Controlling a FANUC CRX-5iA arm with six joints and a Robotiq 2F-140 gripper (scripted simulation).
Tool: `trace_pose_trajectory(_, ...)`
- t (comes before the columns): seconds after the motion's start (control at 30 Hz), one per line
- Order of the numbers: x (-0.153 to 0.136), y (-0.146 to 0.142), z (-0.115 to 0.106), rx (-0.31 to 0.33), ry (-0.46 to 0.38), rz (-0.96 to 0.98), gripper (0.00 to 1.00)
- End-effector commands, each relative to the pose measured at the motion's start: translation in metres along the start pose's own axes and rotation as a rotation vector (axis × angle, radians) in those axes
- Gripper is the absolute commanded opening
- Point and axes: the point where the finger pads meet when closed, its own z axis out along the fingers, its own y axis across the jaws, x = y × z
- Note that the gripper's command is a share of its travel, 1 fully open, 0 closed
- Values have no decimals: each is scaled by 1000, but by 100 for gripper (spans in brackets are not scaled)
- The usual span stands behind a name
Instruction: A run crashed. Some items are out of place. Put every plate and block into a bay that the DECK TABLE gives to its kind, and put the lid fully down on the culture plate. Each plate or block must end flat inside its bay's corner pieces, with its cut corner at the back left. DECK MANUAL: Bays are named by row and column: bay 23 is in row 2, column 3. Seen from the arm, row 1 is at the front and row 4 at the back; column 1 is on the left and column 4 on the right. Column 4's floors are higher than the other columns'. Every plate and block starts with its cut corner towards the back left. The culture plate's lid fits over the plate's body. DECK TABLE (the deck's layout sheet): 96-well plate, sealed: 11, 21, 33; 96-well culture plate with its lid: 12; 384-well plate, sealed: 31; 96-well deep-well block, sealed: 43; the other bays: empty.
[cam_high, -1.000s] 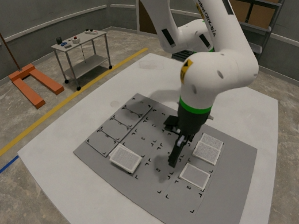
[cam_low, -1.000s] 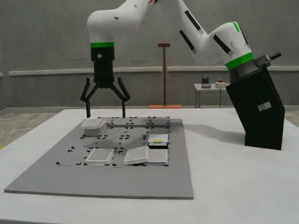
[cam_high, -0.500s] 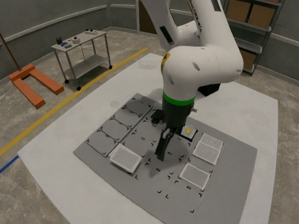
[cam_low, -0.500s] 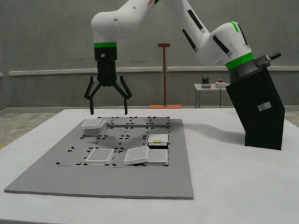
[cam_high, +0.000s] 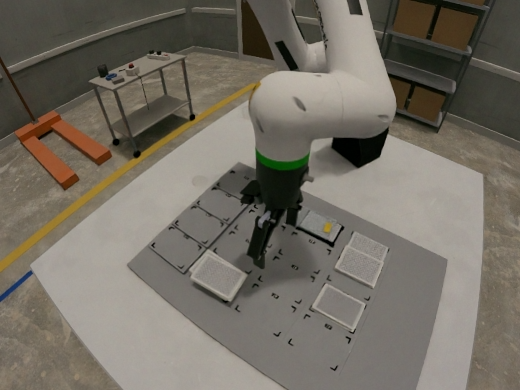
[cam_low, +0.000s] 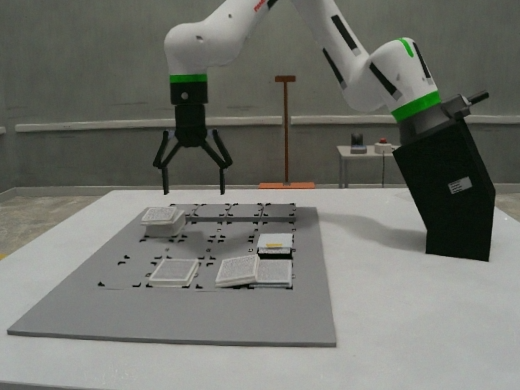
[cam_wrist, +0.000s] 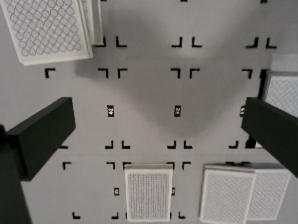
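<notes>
Our jaws (cam_high: 274, 237) (cam_low: 194, 193) hang wide open over the deck (cam_high: 400, 300) (cam_low: 175, 315) (cam_wrist: 150, 95), nothing gripped. One plate (cam_high: 372, 248) (cam_low: 276, 272) (cam_wrist: 270, 195) sits under a tilted plate (cam_high: 359, 265) (cam_low: 237, 270) (cam_wrist: 227, 195); the far block (cam_high: 218, 275) (cam_low: 162, 220) (cam_wrist: 47, 30) looks like a stack, probably.

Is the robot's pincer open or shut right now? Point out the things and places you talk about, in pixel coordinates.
Open: the pincer (cam_high: 274, 239) (cam_low: 194, 193) (cam_wrist: 159, 112) has its two fingers spread wide apart, with nothing between them.

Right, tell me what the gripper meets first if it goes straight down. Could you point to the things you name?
Probably the bare grey deck (cam_high: 400, 300) (cam_low: 225, 320) (cam_wrist: 145, 127), among the middle bays' corner marks; no plate shows between the gripper's (cam_high: 275, 242) (cam_low: 194, 193) (cam_wrist: 160, 112) fingers, though depth is uncertain.
</notes>
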Motion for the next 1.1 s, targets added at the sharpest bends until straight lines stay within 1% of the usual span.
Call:
trace_pose_trajectory(0.0, 12, -1, -1, 1, -1, 0, 100)
trace_pose_trajectory(0.4, 60, -1, -1, 1, -1, 0, 100)
trace_pose_trajectory(0.47, 60, -1, -1, 1, -1, 0, 100)
trace_pose_trajectory(0.97, 120, -1, -1, 2, -1, 0, 100)
trace_pose_trajectory(1.07, 124, -1, -1, 1, -1, 0, 100)
